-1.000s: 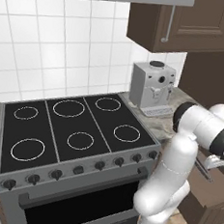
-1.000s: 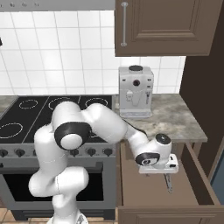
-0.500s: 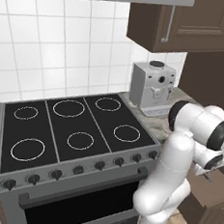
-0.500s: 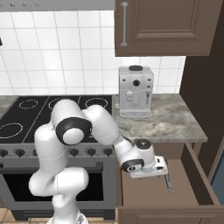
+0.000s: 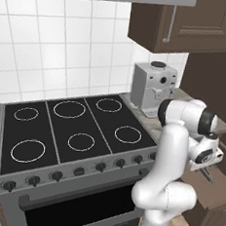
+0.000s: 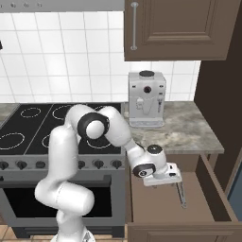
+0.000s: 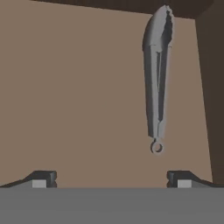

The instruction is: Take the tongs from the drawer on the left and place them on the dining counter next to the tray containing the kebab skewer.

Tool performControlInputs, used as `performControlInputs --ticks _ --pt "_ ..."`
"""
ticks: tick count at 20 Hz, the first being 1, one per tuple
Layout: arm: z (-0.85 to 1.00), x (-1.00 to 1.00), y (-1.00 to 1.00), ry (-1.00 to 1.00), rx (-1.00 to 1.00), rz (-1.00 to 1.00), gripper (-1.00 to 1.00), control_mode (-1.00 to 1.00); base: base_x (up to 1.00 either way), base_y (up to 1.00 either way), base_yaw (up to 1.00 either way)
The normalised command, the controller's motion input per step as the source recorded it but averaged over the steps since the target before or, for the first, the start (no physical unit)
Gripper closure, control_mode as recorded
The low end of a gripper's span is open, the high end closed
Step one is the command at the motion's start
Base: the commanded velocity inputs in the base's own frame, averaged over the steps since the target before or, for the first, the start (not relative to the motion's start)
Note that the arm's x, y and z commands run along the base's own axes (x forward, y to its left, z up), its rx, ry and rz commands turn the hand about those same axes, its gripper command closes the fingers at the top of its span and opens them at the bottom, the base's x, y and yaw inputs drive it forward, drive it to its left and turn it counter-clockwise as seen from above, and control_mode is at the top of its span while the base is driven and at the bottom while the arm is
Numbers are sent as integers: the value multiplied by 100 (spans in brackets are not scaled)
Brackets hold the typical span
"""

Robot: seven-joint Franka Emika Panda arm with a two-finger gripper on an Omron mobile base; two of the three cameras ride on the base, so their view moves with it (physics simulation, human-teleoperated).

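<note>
the drawer (image 6: 203, 201) stands pulled open beside the stove (image 6: 28, 142). inside it, the gripper (image 7: 111, 178) hangs with fingers spread wide, empty. the tongs (image 7: 156, 78) lie flat on the drawer floor, just ahead. reaching step; next, probably shift over them, descend, close.

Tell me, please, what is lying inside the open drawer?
The tongs lie alone on the drawer floor, below the open gripper; the arm hides part of the floor in the base views.
</note>
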Motion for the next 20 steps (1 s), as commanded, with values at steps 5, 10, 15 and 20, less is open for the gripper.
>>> performControlInputs --ticks 5,10,15,20 --pt "0 1 -35 0 10 2 -100 -100 0 0 0" --pt "6 1 -28 0 10 0 -100 -100 0 0 0" --pt "0 19 -50 0 12 0 -100 -100 0 0 0" --pt "-4 35 -41 0 7 5 -100 -100 0 0 0"
